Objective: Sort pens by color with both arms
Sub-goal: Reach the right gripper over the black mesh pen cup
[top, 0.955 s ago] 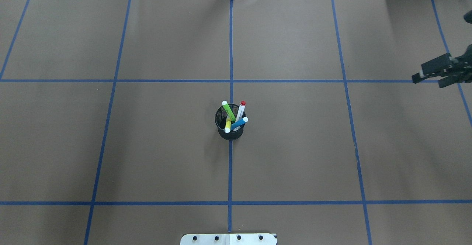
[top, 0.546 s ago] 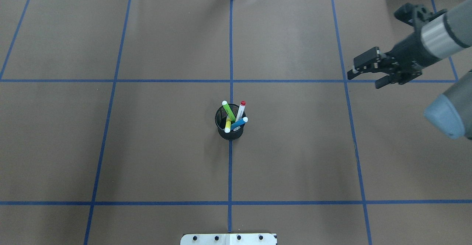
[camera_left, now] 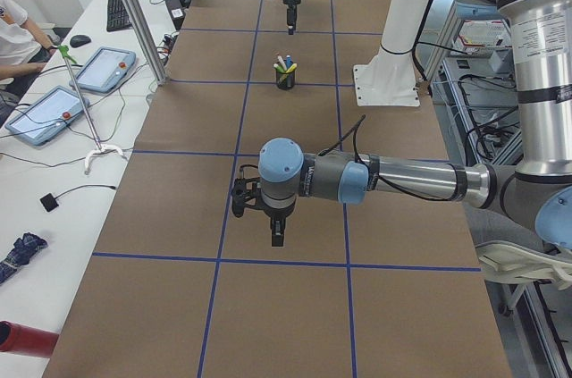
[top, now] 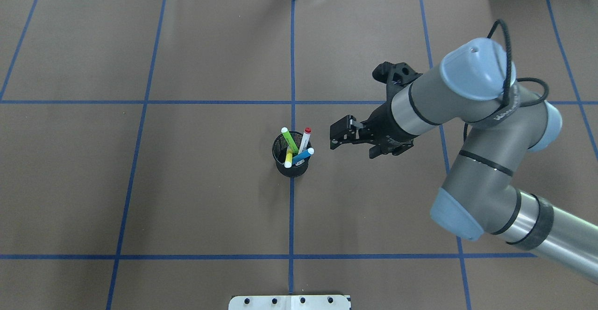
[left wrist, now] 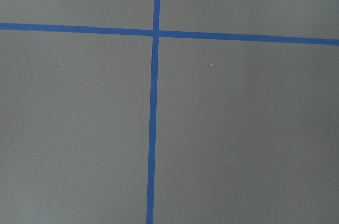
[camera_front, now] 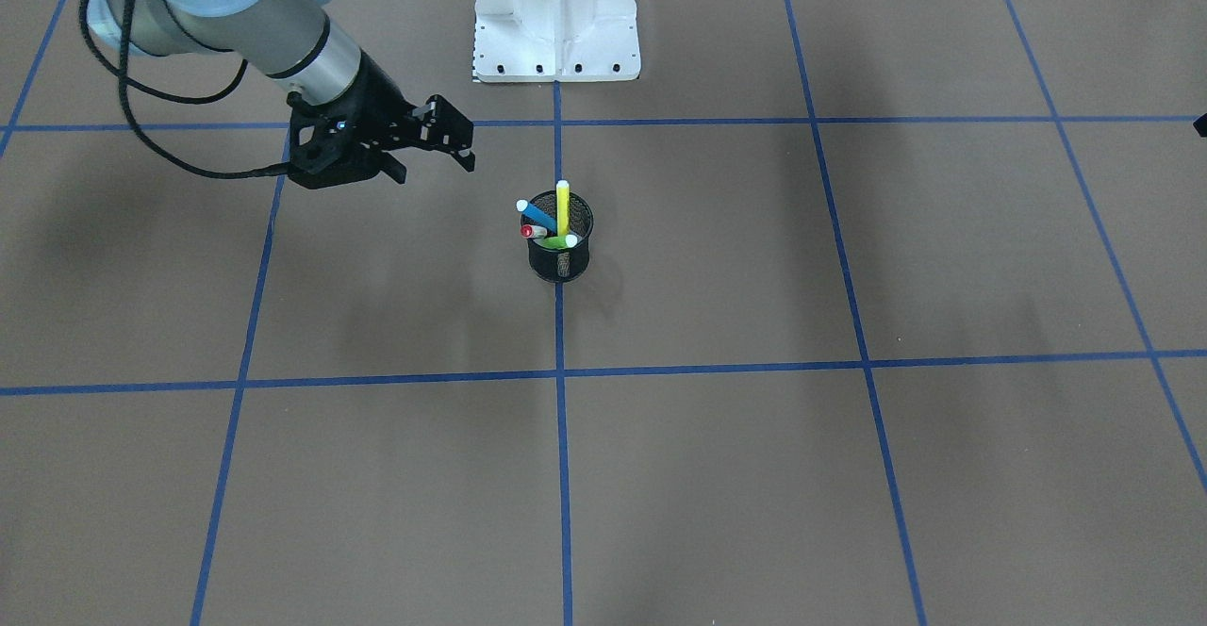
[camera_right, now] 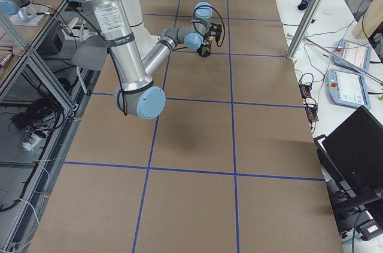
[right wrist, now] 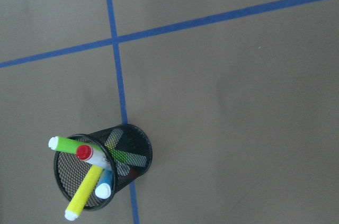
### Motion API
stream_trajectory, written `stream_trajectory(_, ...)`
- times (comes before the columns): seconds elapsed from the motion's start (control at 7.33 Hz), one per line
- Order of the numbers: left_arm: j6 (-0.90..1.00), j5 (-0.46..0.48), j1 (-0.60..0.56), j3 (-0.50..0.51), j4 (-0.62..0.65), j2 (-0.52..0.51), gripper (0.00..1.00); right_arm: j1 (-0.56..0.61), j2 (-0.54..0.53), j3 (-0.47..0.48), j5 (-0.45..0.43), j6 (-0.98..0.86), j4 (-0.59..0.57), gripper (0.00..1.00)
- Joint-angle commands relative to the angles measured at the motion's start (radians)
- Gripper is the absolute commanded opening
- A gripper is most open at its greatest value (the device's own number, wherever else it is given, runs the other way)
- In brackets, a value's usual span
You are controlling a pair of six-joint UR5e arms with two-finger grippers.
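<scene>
Four pens stand in a black mesh cup (top: 292, 166) at the table's middle: lime green (top: 289, 139), red-and-white (top: 305, 138), blue (top: 303, 155) and yellow (top: 288, 159). In the front view the yellow pen (camera_front: 563, 206) stands tallest in the cup (camera_front: 561, 260). The right wrist view looks down on the cup (right wrist: 139, 150), with the green pen (right wrist: 71, 144) at lower left. My right gripper (top: 352, 150) is open and empty, just to the cup's right and raised; it also shows in the front view (camera_front: 434, 172). My left gripper (camera_left: 278, 233) hangs over bare paper far from the cup; I cannot tell its state.
Brown paper with blue tape grid lines covers the table. The white pedestal base (camera_front: 556, 13) stands at the robot's edge. A side bench with tablets (camera_left: 98, 70) and an operator runs along the far edge. The left wrist view shows only a tape crossing (left wrist: 155, 32).
My right arm has swept in from the table's right edge toward the cup, its gripper still open. The pens and cup have not moved.
</scene>
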Motion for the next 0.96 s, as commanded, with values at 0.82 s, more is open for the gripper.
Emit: stream_trajectory(0.82,-0.004,0.002,0.002,0.004,0.002,-0.010,1.00,-0.089,0.100,-0.099,-0.170,0.127,0.041,0.99)
